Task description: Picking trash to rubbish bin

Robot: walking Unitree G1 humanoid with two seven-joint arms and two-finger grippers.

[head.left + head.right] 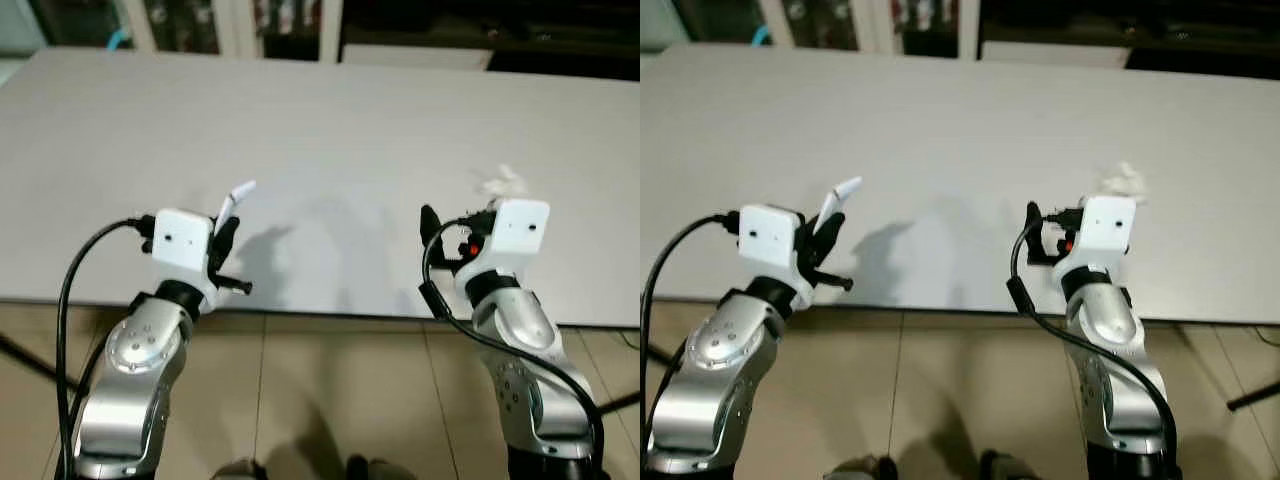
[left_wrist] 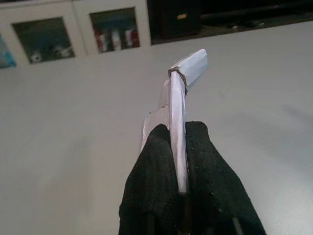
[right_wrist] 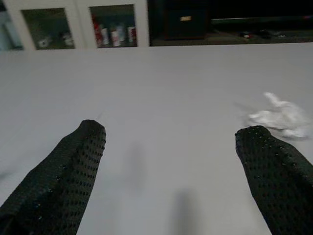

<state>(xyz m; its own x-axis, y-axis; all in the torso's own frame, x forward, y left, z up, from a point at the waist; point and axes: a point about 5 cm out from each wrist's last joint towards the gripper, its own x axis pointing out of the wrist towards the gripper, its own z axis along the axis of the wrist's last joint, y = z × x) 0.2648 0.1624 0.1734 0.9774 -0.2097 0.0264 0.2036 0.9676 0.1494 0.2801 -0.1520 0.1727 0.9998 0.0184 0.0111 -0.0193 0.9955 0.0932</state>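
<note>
Crumpled tissue (image 3: 281, 117) lies just ahead-right of the spread right gripper (image 3: 171, 161), while the left gripper (image 2: 178, 161) pinches a paper scrap (image 2: 183, 93).

I see even, soft overhead light on the wide pale grey table top (image 1: 330, 120), with a faint shadow beside my left arm. The dark glass-fronted cabinets (image 3: 73, 24) behind look dim and slightly blurred.

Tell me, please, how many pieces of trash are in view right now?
2. A flat white paper scrap is pinched in the left gripper; a crumpled white tissue lies on the table ahead of the open right gripper.
</note>
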